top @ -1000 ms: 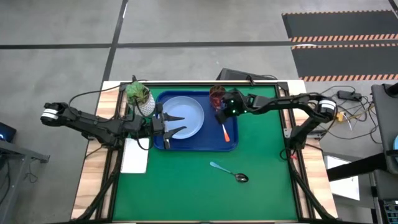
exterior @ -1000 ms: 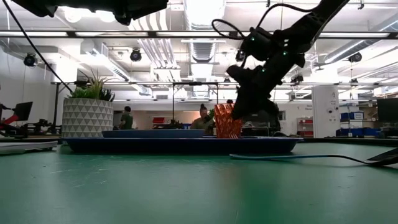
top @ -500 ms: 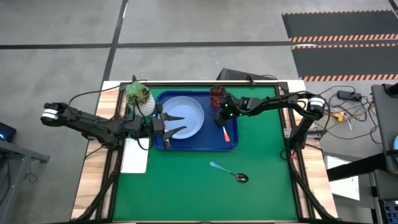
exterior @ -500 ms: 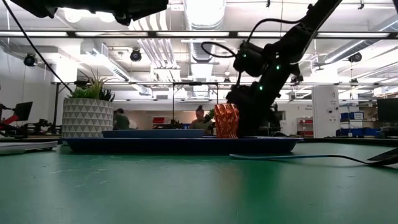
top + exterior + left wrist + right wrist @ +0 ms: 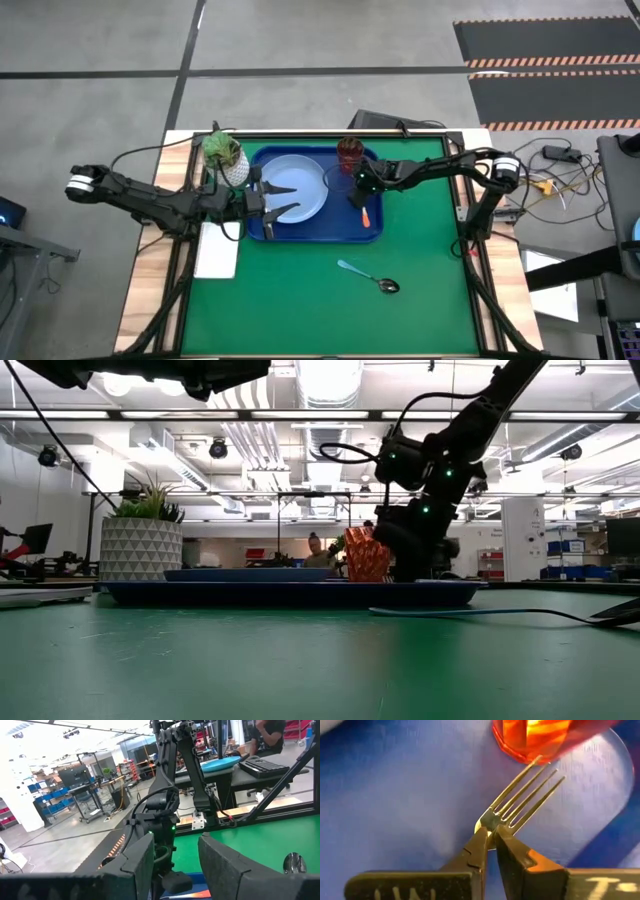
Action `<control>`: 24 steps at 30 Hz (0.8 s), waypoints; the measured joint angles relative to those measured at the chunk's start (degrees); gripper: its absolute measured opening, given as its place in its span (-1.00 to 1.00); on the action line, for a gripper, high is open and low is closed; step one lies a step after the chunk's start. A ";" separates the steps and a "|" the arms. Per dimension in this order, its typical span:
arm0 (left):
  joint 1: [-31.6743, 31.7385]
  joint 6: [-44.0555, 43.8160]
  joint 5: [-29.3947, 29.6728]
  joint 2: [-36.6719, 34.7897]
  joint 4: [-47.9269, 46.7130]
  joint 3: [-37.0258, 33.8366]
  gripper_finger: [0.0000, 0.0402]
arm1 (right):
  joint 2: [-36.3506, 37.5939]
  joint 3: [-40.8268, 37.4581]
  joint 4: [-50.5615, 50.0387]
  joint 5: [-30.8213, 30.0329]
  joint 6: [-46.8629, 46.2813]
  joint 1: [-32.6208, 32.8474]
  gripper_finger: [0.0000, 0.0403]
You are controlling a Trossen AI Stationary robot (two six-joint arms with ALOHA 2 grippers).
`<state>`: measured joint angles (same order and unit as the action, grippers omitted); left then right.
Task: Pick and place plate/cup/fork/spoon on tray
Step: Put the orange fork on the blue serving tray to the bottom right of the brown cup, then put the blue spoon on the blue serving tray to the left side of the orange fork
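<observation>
The dark-blue tray (image 5: 318, 232) lies on the green mat and carries the light-blue plate (image 5: 300, 185) and the reddish-brown cup (image 5: 350, 152), which stands in its far right corner. My right gripper (image 5: 356, 190) is low over the tray, just near of the cup (image 5: 545, 735), shut on the fork; the fork's orange handle (image 5: 365, 213) trails toward the near edge. My left gripper (image 5: 283, 199) is open and empty above the plate's left part. The teal-handled spoon (image 5: 370, 277) lies on the mat near of the tray. My right gripper pinches the fork's metal neck (image 5: 492, 817), just behind the tines, between its two fingertips. The fingers slant down from the table's right side and lie along the fork. The tines (image 5: 527, 785) point at the cup's base, close over the tray floor.
A white pot with a green plant (image 5: 226, 158) stands at the tray's far left corner. A white flat object (image 5: 217, 250) lies at the mat's left edge. The mat is bare to the right of the tray and toward the near edge around the spoon.
My right gripper has gone down to the tray floor beside the cup and a little toward the table's right, staying shut on the fork.
</observation>
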<state>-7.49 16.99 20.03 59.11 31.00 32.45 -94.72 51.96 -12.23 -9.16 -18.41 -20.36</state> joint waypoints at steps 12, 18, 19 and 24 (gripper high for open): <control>0.00 0.00 0.00 0.00 -0.02 0.00 -0.33 | 0.53 0.42 -3.21 -1.43 2.01 0.00 -0.84; 0.00 0.03 0.00 0.00 -0.02 0.00 -0.33 | 2.97 2.70 -8.80 -3.21 1.96 0.04 -0.84; 0.02 0.20 0.00 0.00 -0.01 0.00 -0.33 | 3.54 3.20 -9.92 -3.41 1.94 0.15 -0.84; 0.02 0.48 0.00 0.00 0.00 0.03 -0.33 | 7.29 4.71 -14.73 -3.52 -0.13 2.32 -0.84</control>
<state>-7.46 17.47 20.03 59.11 31.00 32.47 -87.43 56.66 -26.96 -12.68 -18.53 -18.04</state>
